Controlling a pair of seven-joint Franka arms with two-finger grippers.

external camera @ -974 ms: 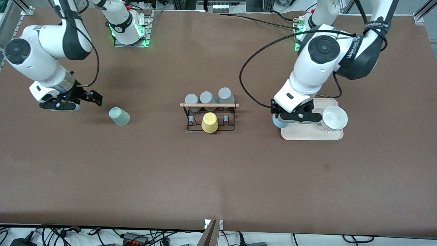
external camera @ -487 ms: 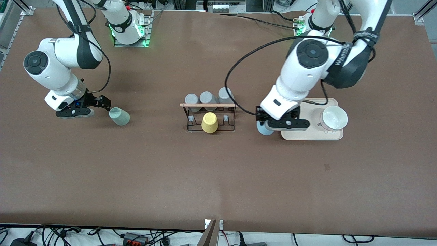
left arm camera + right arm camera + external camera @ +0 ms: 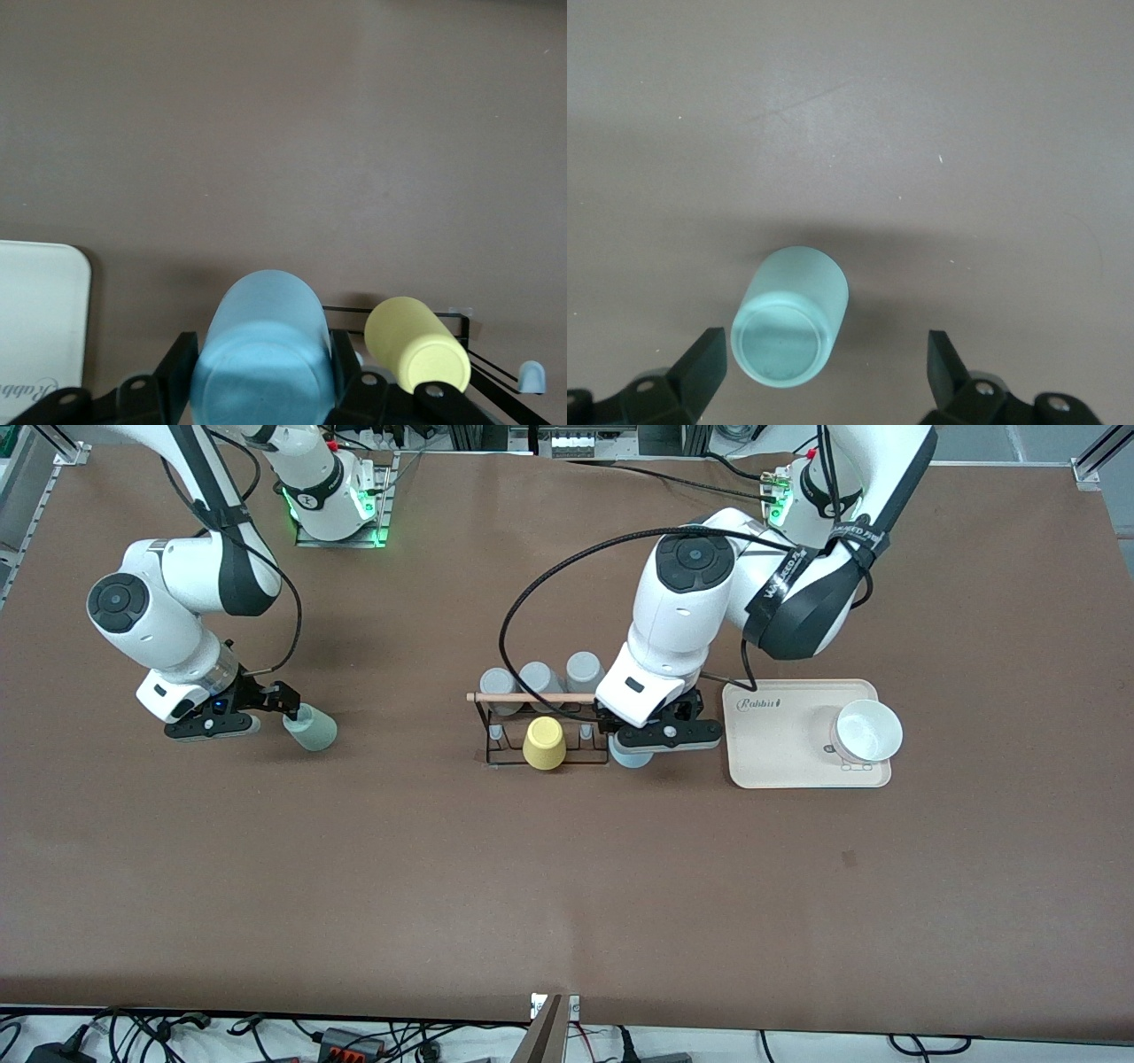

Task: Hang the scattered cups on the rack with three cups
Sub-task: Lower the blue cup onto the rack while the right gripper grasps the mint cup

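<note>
My left gripper (image 3: 642, 744) is shut on the light blue cup (image 3: 631, 759) and holds it beside the black wire rack (image 3: 496, 760), at the end toward the cream tray. In the left wrist view the blue cup (image 3: 266, 345) fills the gap between the fingers (image 3: 180, 356). The rack's wooden rod (image 3: 532, 697) runs across its top, and a yellow cup (image 3: 544, 744) sits on a peg. The mint-green cup (image 3: 310, 729) rests on the table toward the right arm's end. My right gripper (image 3: 824, 363) is open above this cup (image 3: 790, 317), off-centre and apart from both fingers.
Three grey cups (image 3: 537, 678) hang on the rack's side farther from the front camera. A cream tray (image 3: 780, 762) with a white bowl (image 3: 868, 731) lies toward the left arm's end. The left arm's black cable (image 3: 523, 607) loops above the rack.
The left arm carried the blue cup from the tray's edge across to the rack's end. The right gripper came lower, and its open fingers are now above the mint-green cup.
</note>
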